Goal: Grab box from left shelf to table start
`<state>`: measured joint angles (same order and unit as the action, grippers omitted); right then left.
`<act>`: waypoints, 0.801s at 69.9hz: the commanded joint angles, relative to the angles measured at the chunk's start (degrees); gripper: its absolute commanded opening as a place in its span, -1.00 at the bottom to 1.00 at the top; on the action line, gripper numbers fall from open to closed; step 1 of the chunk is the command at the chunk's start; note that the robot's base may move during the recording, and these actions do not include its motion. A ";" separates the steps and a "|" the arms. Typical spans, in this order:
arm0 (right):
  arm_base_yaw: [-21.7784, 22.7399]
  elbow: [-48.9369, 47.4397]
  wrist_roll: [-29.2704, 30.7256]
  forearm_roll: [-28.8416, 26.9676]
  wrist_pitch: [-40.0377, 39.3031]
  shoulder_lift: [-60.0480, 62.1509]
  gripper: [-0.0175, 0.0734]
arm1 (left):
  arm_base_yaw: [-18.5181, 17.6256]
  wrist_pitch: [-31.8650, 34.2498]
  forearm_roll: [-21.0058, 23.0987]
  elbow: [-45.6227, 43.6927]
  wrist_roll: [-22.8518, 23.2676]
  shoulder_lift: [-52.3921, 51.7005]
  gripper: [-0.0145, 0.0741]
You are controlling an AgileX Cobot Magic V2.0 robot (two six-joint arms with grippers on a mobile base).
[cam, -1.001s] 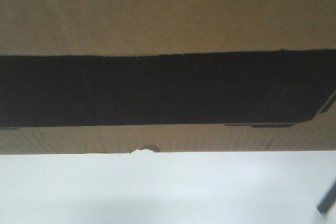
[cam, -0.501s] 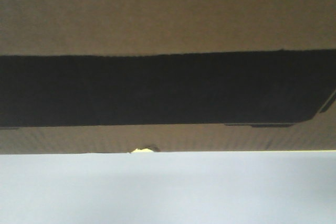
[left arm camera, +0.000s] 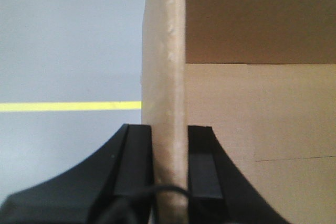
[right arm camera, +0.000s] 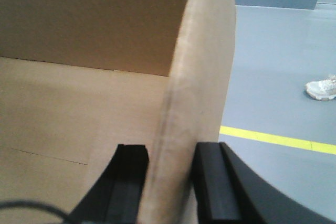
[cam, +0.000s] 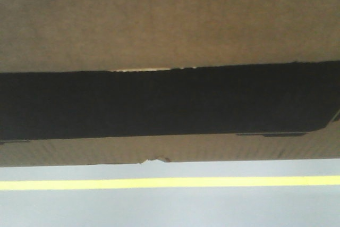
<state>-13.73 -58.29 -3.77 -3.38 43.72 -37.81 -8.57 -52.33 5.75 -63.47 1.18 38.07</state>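
- Front view: box (cam: 170, 19), brown corrugated card, fills the upper two-thirds of the picture from the left edge to the right edge.
- Same view: black rectangle (cam: 159, 102) printed as a wide band across the box face, with a thin pale sliver along its top edge near the centre.
- Same view: small tear (cam: 154, 160) in the box's lower edge, left of centre.
- Same view: grey floor (cam: 170, 206) below the box, crossed by a level yellow line (cam: 170, 183). What the box rests on, if anything, cannot be told from here.
- Left wrist view: left gripper (left arm camera: 169, 129), its black fingers (left arm camera: 135, 161) clamped one on each face of an upright card panel (left arm camera: 164, 51).
- Same view: box interior lies right of the panel, floor and yellow line lie left of it, and a thin dark cable (left arm camera: 168, 188) crosses the foot of the panel.
- Right wrist view: right gripper (right arm camera: 169, 148), fingers pinching a second card panel (right arm camera: 205, 51) that leans slightly right.
- Same view: box interior lies left of this panel, floor and yellow line right of it.
- Same view: white shoe (right arm camera: 321, 87) at the right edge, beyond the line.
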 commanded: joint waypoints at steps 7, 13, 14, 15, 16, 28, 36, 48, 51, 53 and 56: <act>0.06 -2.23 0.42 1.78 -8.19 -0.11 -0.49 | -0.33 7.57 4.63 -2.16 0.30 -0.19 -0.90; 0.06 -2.23 0.42 1.78 -8.14 -0.22 -0.49 | -0.33 7.57 4.63 -2.16 0.30 -0.15 -0.90; 0.06 -2.23 0.42 1.78 -8.14 -0.22 -0.49 | -0.33 7.57 4.63 -2.16 0.30 -0.15 -0.90; 0.06 -2.23 0.42 1.78 -8.14 -0.22 -0.49 | -0.33 7.57 4.63 -2.16 0.30 -0.15 -0.90; 0.06 -2.23 0.42 1.78 -8.14 -0.22 -0.49 | -0.33 7.57 4.63 -2.16 0.30 -0.15 -0.90; 0.06 -2.23 0.42 1.78 -8.13 -0.22 -0.49 | -0.33 7.57 4.63 -2.16 0.30 0.34 -0.90; 0.06 -2.23 0.42 1.78 -8.14 -0.22 -0.49 | -0.33 7.57 4.63 -2.16 0.30 0.69 -0.90; 0.06 -2.23 0.42 1.78 -8.15 -0.22 -0.49 | -0.33 7.57 4.63 -2.16 0.30 0.82 -0.90; 0.06 -2.23 0.42 1.78 -8.15 -0.22 -0.49 | -0.33 7.57 4.63 -2.16 0.30 0.82 -0.90; 0.06 -2.23 0.42 1.78 -8.15 -0.22 -0.49 | -0.33 7.57 4.63 -2.16 0.30 0.82 -0.90; 0.06 -2.23 0.42 1.78 -8.15 -0.22 -0.49 | -0.33 7.57 4.63 -2.16 0.30 0.82 -0.90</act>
<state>-13.73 -58.29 -3.77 -3.25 43.86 -37.92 -8.57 -52.07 5.85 -63.47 1.18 39.17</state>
